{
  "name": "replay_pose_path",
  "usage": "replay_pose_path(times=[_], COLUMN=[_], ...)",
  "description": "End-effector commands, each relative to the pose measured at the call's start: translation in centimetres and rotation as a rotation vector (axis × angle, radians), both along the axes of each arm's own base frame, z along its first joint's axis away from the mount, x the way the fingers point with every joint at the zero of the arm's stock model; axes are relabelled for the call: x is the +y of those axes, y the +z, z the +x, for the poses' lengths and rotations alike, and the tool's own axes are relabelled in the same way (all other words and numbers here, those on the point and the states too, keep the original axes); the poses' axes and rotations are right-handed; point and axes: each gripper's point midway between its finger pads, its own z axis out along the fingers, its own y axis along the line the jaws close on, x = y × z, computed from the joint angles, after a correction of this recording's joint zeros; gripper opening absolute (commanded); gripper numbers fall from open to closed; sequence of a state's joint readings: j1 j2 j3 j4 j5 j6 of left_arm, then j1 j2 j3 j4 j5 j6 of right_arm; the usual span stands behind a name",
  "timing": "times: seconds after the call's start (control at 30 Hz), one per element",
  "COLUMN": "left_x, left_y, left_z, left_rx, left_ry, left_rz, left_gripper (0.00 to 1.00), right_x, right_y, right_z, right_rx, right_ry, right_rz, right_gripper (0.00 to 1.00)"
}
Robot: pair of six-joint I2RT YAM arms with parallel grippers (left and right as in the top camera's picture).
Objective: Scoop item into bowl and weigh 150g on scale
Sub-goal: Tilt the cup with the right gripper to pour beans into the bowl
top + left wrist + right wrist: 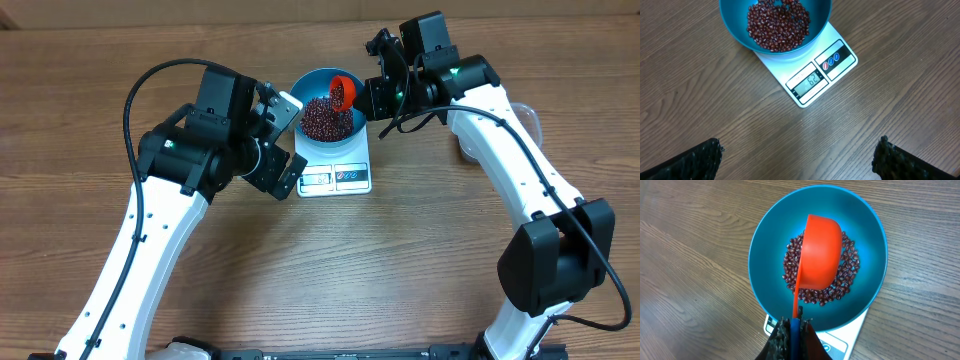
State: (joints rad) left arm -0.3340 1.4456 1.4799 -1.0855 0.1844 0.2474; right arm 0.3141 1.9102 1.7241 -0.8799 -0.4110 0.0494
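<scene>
Overhead: scoop tipped over bowl on scale

Overhead view: bowl (303, 84) sits on the scale (335, 176), mid-table (400, 270). Beans (326, 120) lie heaped inside the bowl.

Right wrist view: right gripper (792, 337) is clamped on the handle of an orange-red scoop (819, 255). The scoop is tipped on its side above the beans, inside the bowl's rim. Whether it touches the beans, cannot tell.

Left wrist view: left gripper (797, 150) has its fingers spread wide and holds nothing. It hangs over bare table on the scale's display side. The display (810, 81) is lit; digits look like 62, not certain.
</scene>
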Motion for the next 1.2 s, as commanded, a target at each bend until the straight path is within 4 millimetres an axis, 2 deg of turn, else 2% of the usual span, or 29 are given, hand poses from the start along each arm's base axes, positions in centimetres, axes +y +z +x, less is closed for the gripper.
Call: replay_pose_path(times=[0.0, 0.07, 0.23, 0.37, 0.5, 0.6, 0.73, 0.77, 0.83, 0.97, 1.1, 1.17], left_x=[-0.5, -0.5, -0.5, -0.5, -0.5, -0.5, -0.5, -0.5, -0.5, -0.5, -0.5, -0.5], left_y=[0.8, 0.9, 0.8, 0.8, 0.9, 0.9, 0.9, 0.8, 0.8, 0.8, 0.8, 0.9], left_z=[-0.1, -0.1, -0.1, -0.1, -0.1, -0.1, -0.1, -0.1, -0.1, -0.1, -0.1, -0.1], left_rx=[-0.026, -0.027, -0.026, -0.026, -0.027, -0.027, -0.027, -0.026, -0.026, -0.026, -0.026, -0.027], left_ry=[-0.036, -0.036, -0.036, -0.036, -0.036, -0.036, -0.036, -0.036, -0.036, -0.036, -0.036, -0.036], left_rz=[-0.009, -0.009, -0.009, -0.009, -0.009, -0.009, -0.009, -0.009, -0.009, -0.009, -0.009, -0.009], left_gripper=[1.0, 1.0, 1.0, 1.0, 1.0, 1.0, 1.0, 1.0, 1.0, 1.0, 1.0, 1.0], right_x=[0.3, 0.8, -0.1, 0.9, 0.3, 0.9, -0.2, 0.0, 1.1, 0.1, 1.1, 0.7], right_y=[3.3, 3.1, 3.0, 3.1, 2.9, 2.9, 2.5, 2.6, 2.7, 2.5, 2.6, 2.5], right_z=[0.0, -0.7, 0.4, -0.4, 0.2, -0.6, 0.3, 0.2, -0.9, 0.2, -0.8, -0.4], right_rx=[-0.09, -0.125, -0.101, -0.137, -0.115, -0.147, -0.113, -0.113, -0.152, -0.121, -0.154, -0.148], right_ry=[0.041, 0.13, 0.003, 0.111, 0.023, 0.134, -0.004, 0.009, 0.161, 0.015, 0.151, 0.1], right_rz=[0.018, -0.01, -0.026, -0.028, -0.046, -0.055, -0.081, -0.076, -0.07, -0.091, -0.085, -0.099], right_gripper=[0.03, 0.04, 0.04, 0.04, 0.03, 0.04, 0.04, 0.04, 0.04, 0.04, 0.04, 0.04])
